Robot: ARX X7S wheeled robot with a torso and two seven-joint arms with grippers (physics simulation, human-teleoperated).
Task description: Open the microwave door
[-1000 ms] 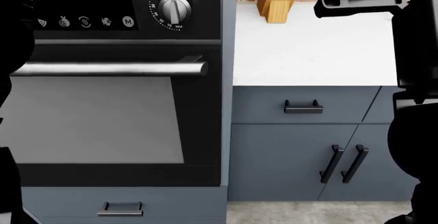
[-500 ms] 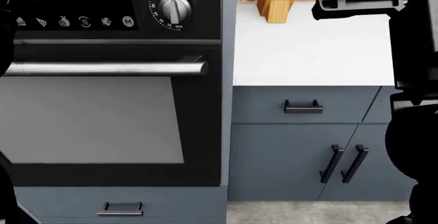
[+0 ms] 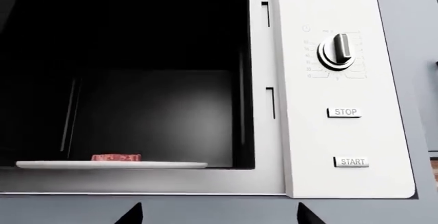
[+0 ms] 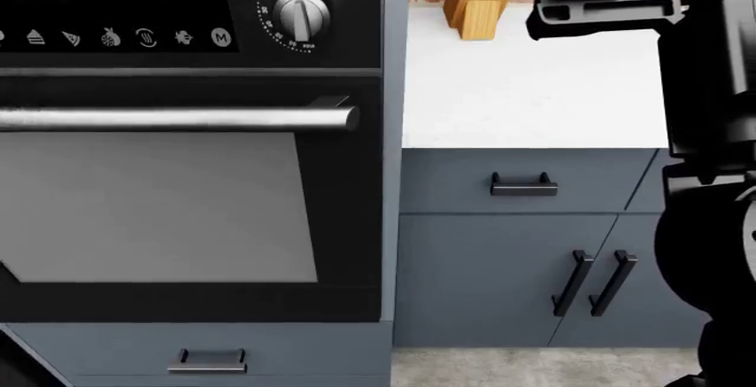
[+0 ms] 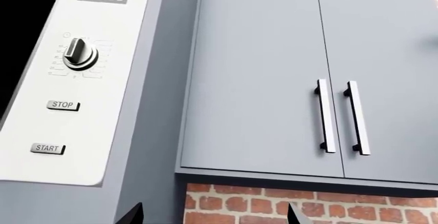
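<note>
straight ahead of the left end effector, apparently spread open, the microwave, cavity exposed

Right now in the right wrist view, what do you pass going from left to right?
Dark microwave cavity → white control panel with round dial, STOP button and START button → grey wall cabinet doors → pair of vertical silver bar handles.
</note>
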